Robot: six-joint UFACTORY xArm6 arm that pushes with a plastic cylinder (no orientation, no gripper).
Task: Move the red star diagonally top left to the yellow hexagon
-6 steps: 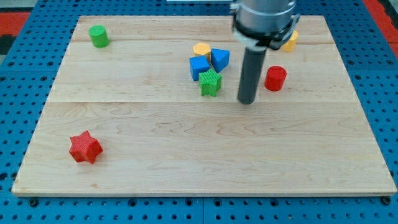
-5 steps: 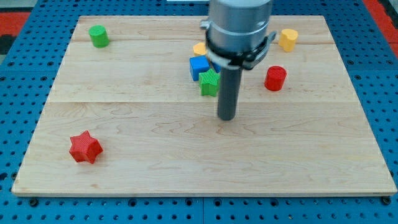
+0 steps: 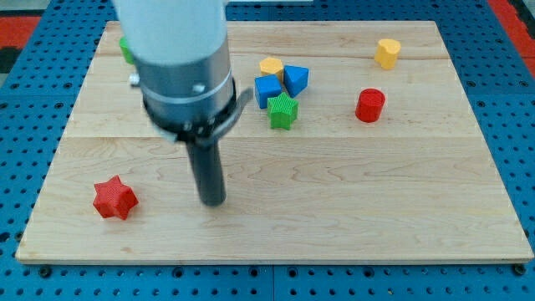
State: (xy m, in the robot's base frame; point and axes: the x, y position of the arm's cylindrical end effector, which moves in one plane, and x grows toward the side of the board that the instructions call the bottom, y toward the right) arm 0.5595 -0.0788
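Note:
The red star (image 3: 114, 198) lies near the board's lower left corner. My tip (image 3: 214, 201) is on the board to the right of the red star, about a hand's width away and not touching it. One yellow block, the hexagon (image 3: 270, 65), sits at the top of a cluster in the upper middle. Another yellow block (image 3: 387, 53) stands alone at the upper right.
A blue cube (image 3: 267, 89), a blue triangle (image 3: 296, 79) and a green star (image 3: 282, 110) crowd the yellow hexagon. A red cylinder (image 3: 369, 105) stands at the right. A green cylinder (image 3: 124, 50) at the upper left is mostly hidden by the arm.
My tip has swept from the right of the green star down and left across the board to near the red star. No block has moved.

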